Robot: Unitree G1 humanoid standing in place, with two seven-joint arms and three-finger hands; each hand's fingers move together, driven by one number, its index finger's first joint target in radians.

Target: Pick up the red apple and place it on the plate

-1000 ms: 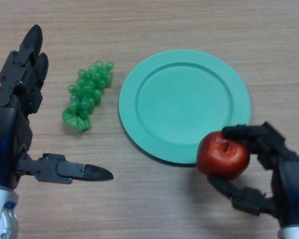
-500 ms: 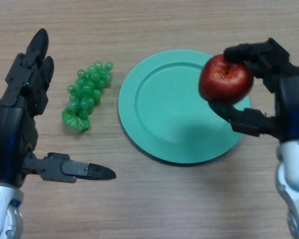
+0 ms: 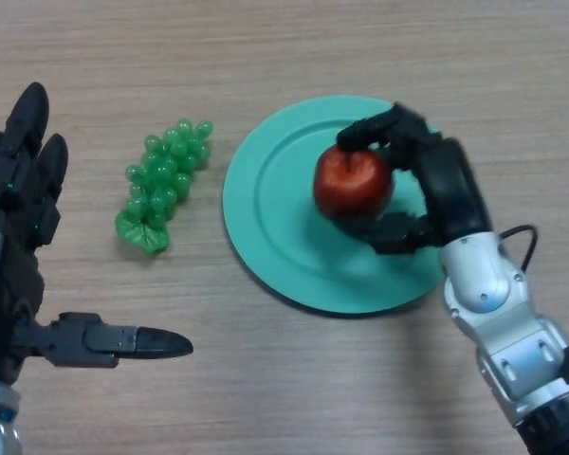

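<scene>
The red apple (image 3: 351, 181) is over the middle of the teal plate (image 3: 266, 223), low on it or touching it; I cannot tell which. My right hand (image 3: 434, 185) reaches in from the right, its fingers and thumb curled round the apple from the top and the lower right. My left hand (image 3: 24, 246) is at the left edge of the table, open with straight fingers and thumb, holding nothing.
A bunch of green grapes (image 3: 159, 184) lies on the wooden table (image 3: 294, 379) left of the plate, between the plate and my left hand.
My right hand has carried the apple from the table at the plate's lower right edge, up over the right rim, then left and down to the plate's middle. My left hand shifted slightly left.
</scene>
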